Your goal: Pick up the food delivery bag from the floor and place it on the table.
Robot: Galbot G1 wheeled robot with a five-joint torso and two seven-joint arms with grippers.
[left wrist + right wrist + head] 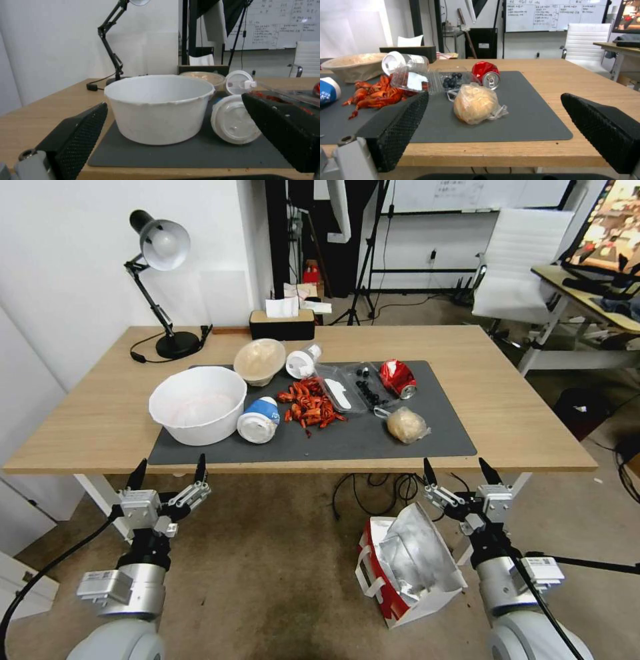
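Office or lab workroom: written-on wall whiteboard (pixel 553 15), white ribbed office chair (pixel 517 263), black articulated desk lamp (pixel 157 280), large lit monitor (pixel 610 227) on a yellowish side desk (pixel 600 303), black tripod stand (pixel 363 280), worn brownish-grey carpet (pixel 267 580).

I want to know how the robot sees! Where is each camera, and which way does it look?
Head view: up on the head, looking forward and down at the table, the bag on the floor, both arms and open grippers, left and right.
Left wrist view: on the left wrist at the table's edge, facing the white bowl; its fingers show.
Right wrist view: on the right wrist, facing the can; its fingers show.
Both wrist views share the grey mat.
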